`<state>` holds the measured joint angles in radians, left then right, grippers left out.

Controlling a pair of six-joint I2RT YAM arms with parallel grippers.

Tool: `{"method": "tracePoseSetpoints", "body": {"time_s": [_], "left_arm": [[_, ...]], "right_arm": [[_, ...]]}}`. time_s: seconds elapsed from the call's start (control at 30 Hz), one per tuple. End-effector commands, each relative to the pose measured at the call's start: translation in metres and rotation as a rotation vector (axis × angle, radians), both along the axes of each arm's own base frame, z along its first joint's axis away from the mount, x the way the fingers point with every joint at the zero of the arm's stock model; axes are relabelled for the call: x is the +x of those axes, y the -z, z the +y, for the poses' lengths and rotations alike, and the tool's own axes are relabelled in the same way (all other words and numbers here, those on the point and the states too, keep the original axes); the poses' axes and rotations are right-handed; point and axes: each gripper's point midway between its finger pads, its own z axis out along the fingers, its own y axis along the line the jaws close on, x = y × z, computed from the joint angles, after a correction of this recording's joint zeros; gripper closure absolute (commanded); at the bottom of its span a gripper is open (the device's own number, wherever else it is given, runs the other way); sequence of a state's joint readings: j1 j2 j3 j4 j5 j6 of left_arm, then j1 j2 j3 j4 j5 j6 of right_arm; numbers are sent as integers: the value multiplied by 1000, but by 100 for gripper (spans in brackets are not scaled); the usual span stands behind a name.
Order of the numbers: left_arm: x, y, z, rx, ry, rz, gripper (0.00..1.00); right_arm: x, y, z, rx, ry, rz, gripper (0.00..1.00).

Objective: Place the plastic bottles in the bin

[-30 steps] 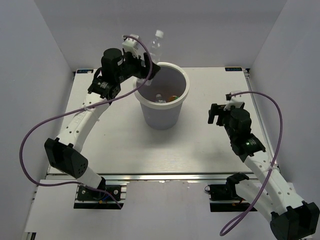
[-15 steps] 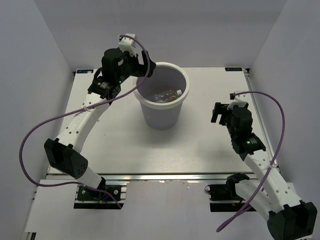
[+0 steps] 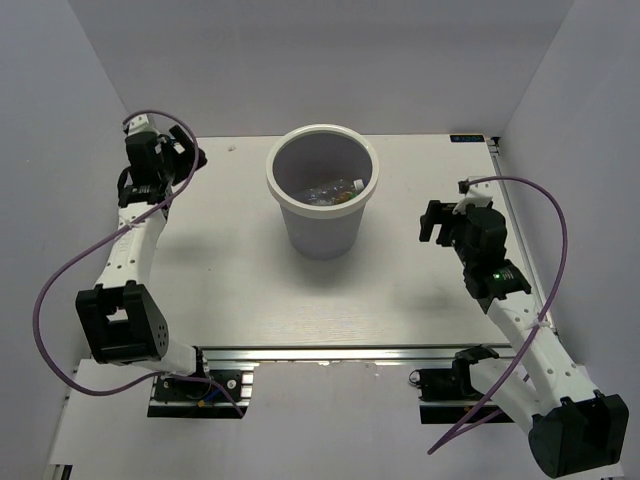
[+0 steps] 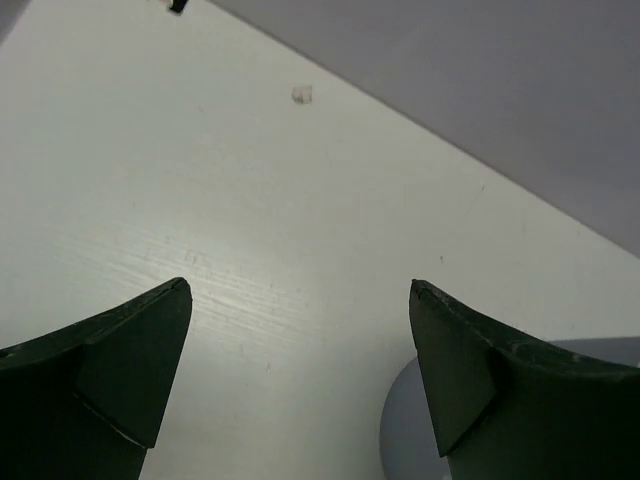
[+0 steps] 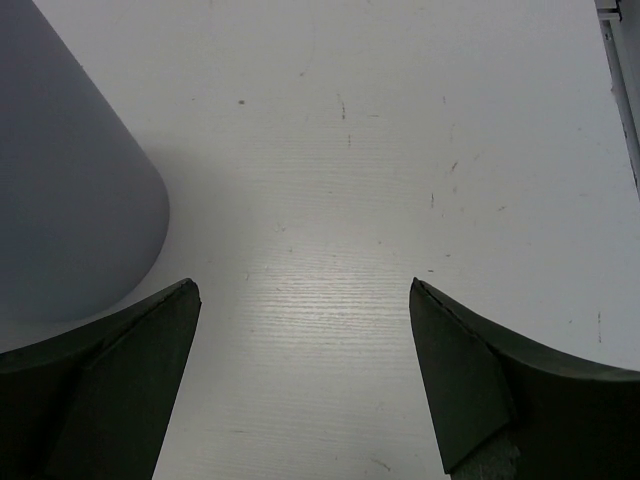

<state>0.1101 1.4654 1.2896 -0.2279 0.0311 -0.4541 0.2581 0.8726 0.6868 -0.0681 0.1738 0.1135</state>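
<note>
My left pincer (image 4: 300,290) hangs over the far left of the surface (image 3: 240,270), its fingers spread wide with nothing between them, well apart from the bin (image 3: 322,232). The bin stands upright in the middle, and the plastic bottles (image 3: 335,189) lie at its bottom as a small jumble. I see none on the surface outside it, so I judge the job to be at or near its end. What matters now is to hold both arms off that thick rim, so that nothing tips. My right pincer (image 5: 300,290) is near the bin's right side, also parted and empty, with the bin's grey wall at the left edge of its view. I cannot count the bottles. I make out one clear body and hints of orange and green, but the near wall hides part of the floor. My left wrist view catches only a grey sliver of the bin.
</note>
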Motion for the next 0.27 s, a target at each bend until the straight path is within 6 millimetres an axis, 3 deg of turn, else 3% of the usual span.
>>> {"method": "tracePoseSetpoints", "body": {"time_s": [0.0, 0.23], "left_arm": [[-10, -29, -10, -11, 6, -81, 2], [-11, -26, -11, -5, 15, -73, 2]], "right_arm": [[10, -38, 9, 50, -29, -123, 11], [9, -43, 9, 60, -32, -148, 11]]}}
